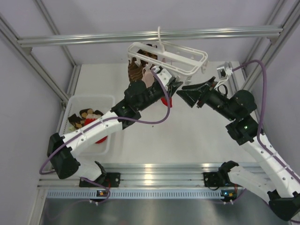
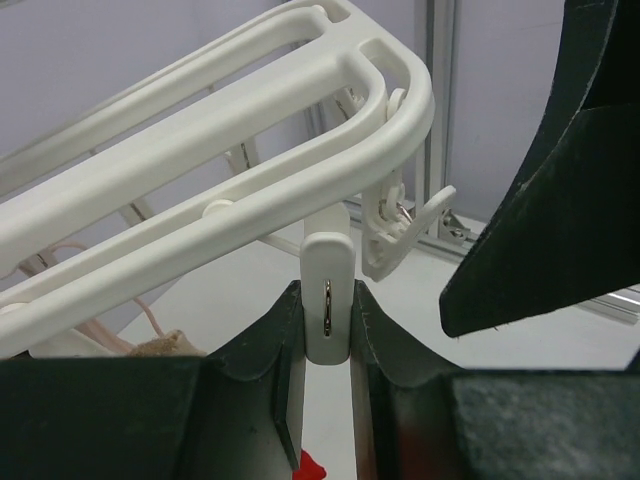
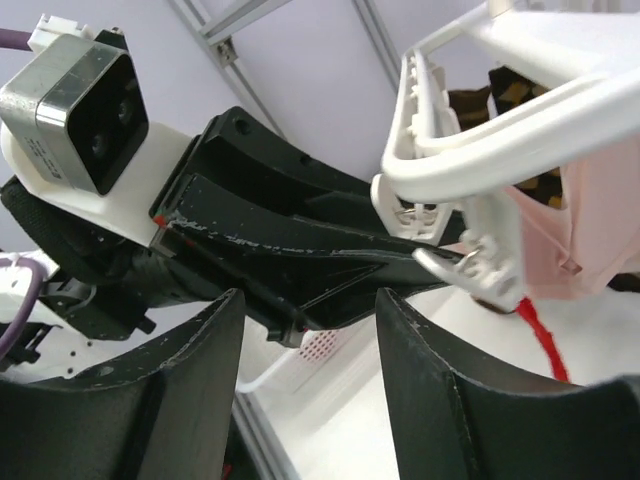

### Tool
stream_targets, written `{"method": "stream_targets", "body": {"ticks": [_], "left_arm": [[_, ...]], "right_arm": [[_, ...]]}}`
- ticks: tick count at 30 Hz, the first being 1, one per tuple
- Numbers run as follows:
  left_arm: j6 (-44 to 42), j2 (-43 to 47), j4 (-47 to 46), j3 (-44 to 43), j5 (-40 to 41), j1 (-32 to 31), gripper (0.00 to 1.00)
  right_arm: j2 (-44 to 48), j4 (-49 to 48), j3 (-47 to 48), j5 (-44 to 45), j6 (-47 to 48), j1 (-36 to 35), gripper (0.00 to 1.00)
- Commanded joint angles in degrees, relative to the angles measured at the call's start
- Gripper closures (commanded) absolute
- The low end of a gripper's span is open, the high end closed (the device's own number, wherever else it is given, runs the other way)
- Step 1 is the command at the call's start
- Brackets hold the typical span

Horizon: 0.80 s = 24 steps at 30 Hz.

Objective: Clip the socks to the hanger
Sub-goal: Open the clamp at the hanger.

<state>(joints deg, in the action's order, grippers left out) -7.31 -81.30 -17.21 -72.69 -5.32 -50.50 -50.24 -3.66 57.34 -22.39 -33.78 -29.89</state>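
While left hand (image 2: 327, 322) pinches clip (image 2: 327, 270) of hanger (image 2: 250, 165) | right hand (image 3: 310, 300) agape

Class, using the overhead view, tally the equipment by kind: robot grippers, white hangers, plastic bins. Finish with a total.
Grippers: 2, the left gripper and the right gripper
White hanger: 1
Plastic bin: 1
Total: 4

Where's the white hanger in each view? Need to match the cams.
Top external: hanger at top centre.
Left wrist: hanger fills the upper left, slanting up to the right.
Right wrist: hanger in the upper right corner.
Shared landmark: left claw pinching a clip under the hanger's end, in all three.
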Motion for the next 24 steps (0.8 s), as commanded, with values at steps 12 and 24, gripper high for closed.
{"method": "stream_targets", "body": {"ticks": [12,24], "left_arm": [[-3.23,3.16,-2.30,1.32,-5.40,-1.27,1.00],[-7.54,1.93,-0.63,-0.35,-5.40,-3.99,1.00]], "right_arm": [[-2.93,-17.25,-1.88,12.20,4.51,-1.05,0.42],[-6.01,-19.01,-0.48,12.46,6.27,-1.05,0.44]]}}
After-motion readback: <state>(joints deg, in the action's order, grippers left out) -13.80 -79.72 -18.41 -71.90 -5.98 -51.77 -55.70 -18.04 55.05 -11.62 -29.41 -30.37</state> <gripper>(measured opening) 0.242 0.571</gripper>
